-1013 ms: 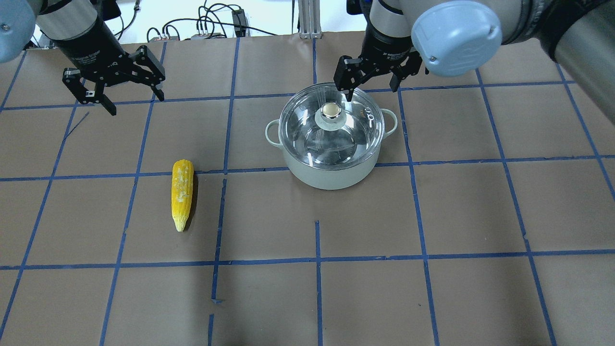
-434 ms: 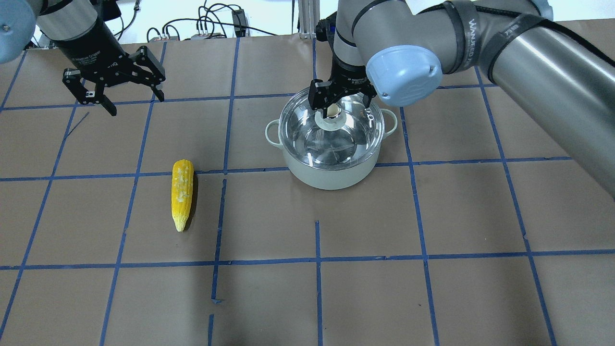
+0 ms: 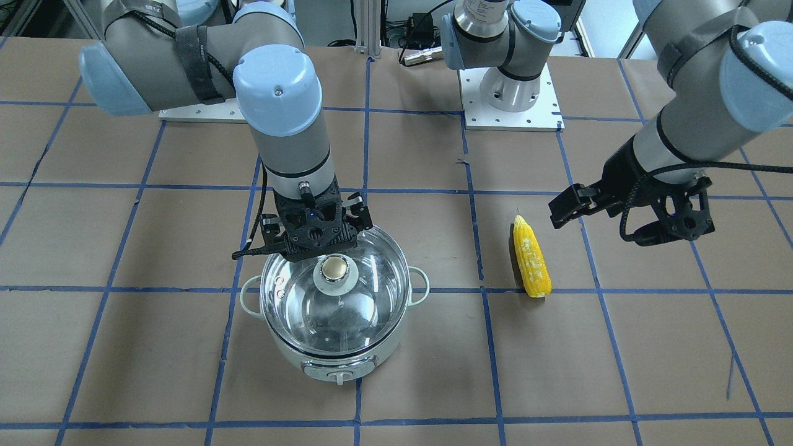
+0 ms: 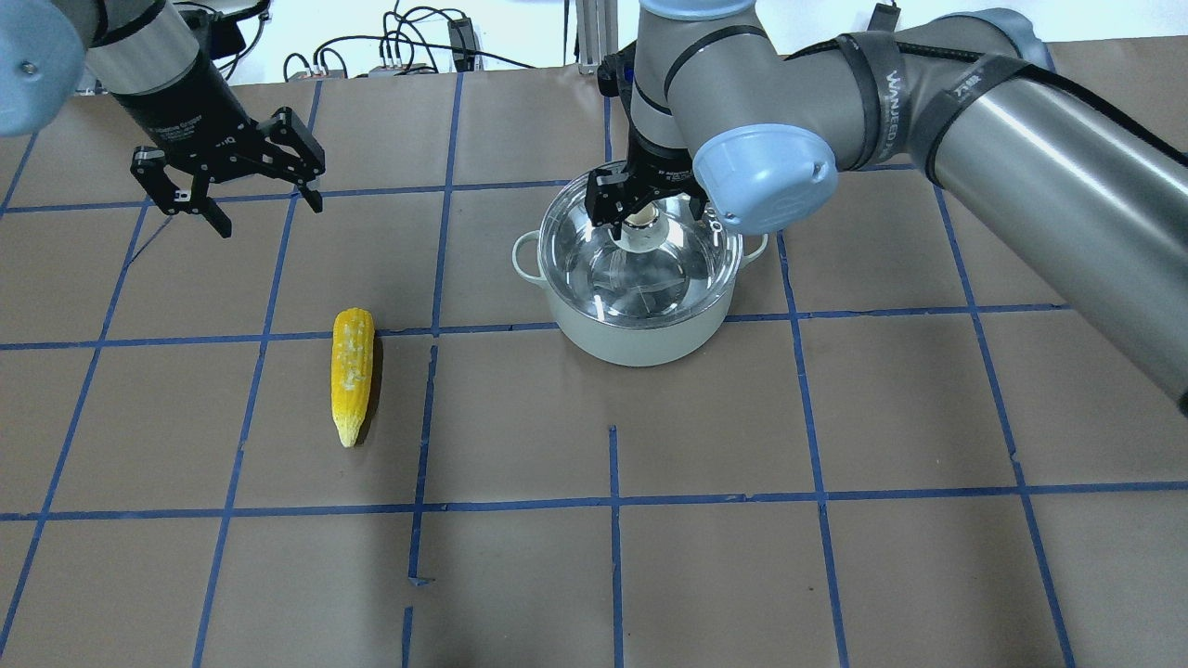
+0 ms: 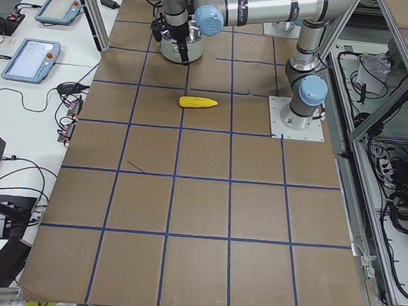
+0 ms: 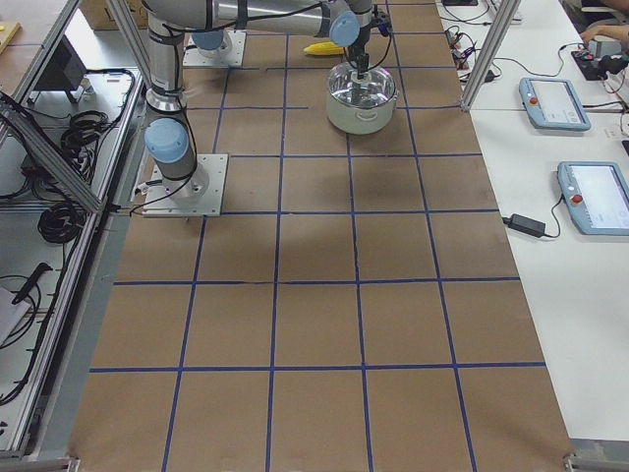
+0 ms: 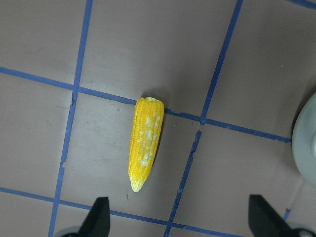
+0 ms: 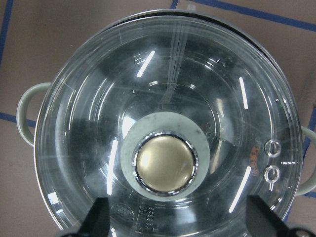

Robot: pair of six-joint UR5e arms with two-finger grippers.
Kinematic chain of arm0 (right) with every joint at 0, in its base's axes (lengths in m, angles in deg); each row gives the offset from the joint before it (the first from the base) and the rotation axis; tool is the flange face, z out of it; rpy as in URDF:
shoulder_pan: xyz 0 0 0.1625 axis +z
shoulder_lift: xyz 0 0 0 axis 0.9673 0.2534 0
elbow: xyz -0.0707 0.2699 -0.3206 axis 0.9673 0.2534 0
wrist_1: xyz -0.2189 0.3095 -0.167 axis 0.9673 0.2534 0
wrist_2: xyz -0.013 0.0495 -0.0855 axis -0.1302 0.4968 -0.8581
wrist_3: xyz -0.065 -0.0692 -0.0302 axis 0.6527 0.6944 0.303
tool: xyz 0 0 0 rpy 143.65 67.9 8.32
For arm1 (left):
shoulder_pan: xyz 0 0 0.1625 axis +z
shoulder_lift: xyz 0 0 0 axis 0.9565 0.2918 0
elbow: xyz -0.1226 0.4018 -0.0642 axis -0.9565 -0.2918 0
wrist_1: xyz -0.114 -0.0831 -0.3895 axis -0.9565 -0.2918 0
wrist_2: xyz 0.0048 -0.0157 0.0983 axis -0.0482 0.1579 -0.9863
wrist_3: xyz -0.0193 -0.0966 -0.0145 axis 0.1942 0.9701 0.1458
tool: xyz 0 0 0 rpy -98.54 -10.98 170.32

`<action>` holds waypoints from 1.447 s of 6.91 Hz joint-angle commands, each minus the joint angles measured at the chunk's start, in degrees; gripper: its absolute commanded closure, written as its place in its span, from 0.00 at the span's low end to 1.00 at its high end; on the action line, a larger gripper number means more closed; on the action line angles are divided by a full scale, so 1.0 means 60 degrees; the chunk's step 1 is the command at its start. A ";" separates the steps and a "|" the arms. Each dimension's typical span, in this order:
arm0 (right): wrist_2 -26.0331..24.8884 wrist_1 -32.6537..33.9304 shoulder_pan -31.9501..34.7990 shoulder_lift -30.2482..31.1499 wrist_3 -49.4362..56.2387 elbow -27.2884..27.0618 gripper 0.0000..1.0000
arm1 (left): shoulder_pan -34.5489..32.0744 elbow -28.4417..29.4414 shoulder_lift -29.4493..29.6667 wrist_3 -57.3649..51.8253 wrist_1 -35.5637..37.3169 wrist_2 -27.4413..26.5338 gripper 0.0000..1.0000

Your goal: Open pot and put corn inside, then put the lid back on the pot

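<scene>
Right gripper [image 4: 643,209]: fingers spread, low over the lid [image 4: 594,269], either side of its knob [image 8: 164,165].
Left gripper [image 4: 266,215]: spread wide, empty, above the table [image 4: 835,557].
Lid: seated on the pot [image 4: 640,341].
Corn [image 4: 353,376]: flat on the table, apart from the pot.

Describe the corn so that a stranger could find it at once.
On the brown table gridded with blue tape, find the pale pot under its glass lid. In the overhead view the corn lies flat well left of it, touching nothing. It is the only yellow thing: a tapered cob, tip toward the robot.
</scene>
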 commanded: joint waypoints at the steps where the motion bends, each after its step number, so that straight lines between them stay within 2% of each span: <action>1: -0.0021 0.0242 0.0026 -0.0083 -0.0091 0.0038 0.04 | -0.0004 -0.1591 0.0076 -0.0102 0.2102 0.0000 0.00; 2: -0.0093 0.0504 0.0026 -0.0228 -0.0019 0.0053 0.04 | -0.0018 -0.2251 0.0033 -0.0072 0.2755 -0.0072 0.00; 4: -0.0226 0.0580 0.0026 -0.0317 0.0157 0.0068 0.03 | -0.0047 -0.2696 0.0077 0.0233 0.2776 0.0014 0.00; 5: -0.0139 0.0550 0.0026 -0.0361 0.0825 0.0068 0.03 | -0.0033 -0.2901 0.0106 0.0424 0.2921 0.0000 0.00; 7: -0.0094 0.0550 0.0041 -0.0376 0.1708 0.0068 0.03 | -0.0121 -0.3472 0.0806 0.0310 0.5023 0.0000 0.00; 8: -0.0094 0.0565 0.0056 -0.0449 0.1507 0.0097 0.03 | -0.0106 -0.3488 0.0853 0.0236 0.5119 -0.0058 0.00; 10: -0.0123 0.0594 0.0070 -0.0493 -0.1500 0.0272 0.03 | -0.0092 -0.3503 0.1159 0.0236 0.5863 -0.0073 0.00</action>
